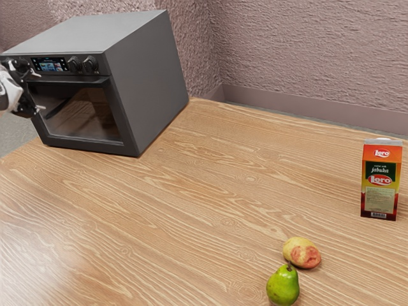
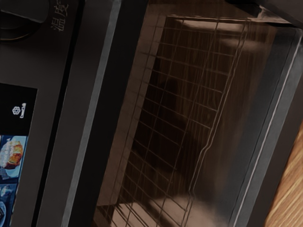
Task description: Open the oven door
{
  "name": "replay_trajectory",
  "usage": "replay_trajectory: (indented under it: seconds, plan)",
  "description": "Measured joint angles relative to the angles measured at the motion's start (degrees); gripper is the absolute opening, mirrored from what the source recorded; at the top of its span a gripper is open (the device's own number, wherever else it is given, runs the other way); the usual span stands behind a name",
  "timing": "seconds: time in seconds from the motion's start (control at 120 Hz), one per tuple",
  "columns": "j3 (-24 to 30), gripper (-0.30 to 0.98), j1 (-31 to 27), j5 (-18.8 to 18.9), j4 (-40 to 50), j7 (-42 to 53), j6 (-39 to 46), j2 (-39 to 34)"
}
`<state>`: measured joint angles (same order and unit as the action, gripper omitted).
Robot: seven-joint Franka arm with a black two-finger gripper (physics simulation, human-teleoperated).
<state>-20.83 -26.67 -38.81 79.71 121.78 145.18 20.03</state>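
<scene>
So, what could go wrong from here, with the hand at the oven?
The open hand is close to the control panel, so it might bump a knob. It is also in front of the shut door, which could strike it if it swings down.

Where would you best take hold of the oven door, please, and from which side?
Probably the lip along its top edge, just below the knobs, coming from the front: it seems to jut out, while the glass beneath looks flat.
</scene>
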Motion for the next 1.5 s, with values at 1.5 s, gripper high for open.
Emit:
replay_trajectory:
  seconds: [1.5]
  plan:
    - [6.6,0.69,-6.7,2.5,-12.2,2.1,-9.8,7.4]
